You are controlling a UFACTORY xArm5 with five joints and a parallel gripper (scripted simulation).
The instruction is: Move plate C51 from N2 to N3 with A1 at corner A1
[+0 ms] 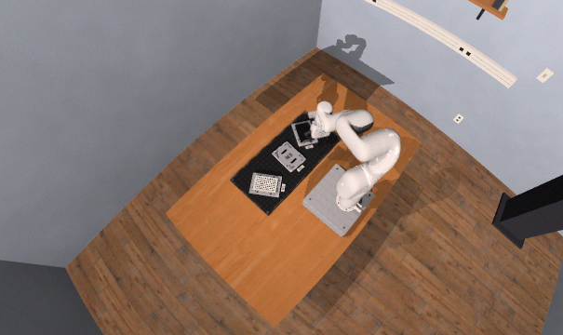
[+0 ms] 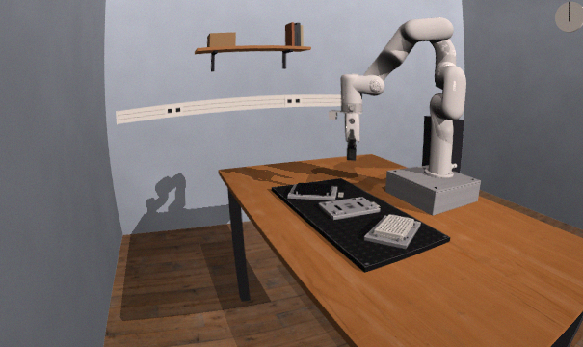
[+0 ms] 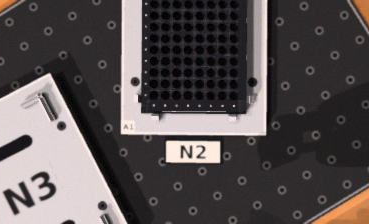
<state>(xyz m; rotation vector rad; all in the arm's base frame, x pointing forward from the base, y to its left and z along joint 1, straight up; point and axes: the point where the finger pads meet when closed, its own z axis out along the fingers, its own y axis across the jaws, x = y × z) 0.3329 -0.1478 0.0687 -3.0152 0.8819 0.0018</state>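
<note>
A black well plate, C51 [image 3: 195, 55], sits in the white nest above the N2 sign [image 3: 193, 151]; an A1 mark [image 3: 128, 127] is at that nest's near left corner. The plate's label is not readable. The landing nest N3 [image 3: 40, 165] lies empty to the lower left, turned at an angle, with corner locators. In the top view N2 [image 1: 303, 132], N3 [image 1: 288, 156] and a white plate, C15 [image 1: 265, 184], on the third nest lie in a row. My gripper [image 2: 352, 153] hangs open well above N2 [image 2: 312, 192]; its fingers are out of the wrist view.
The nests stand on a black perforated mat [image 2: 360, 219] on a wooden table. The arm's grey base block [image 2: 432, 189] stands to the right of the mat. The mat's edge runs close behind N2.
</note>
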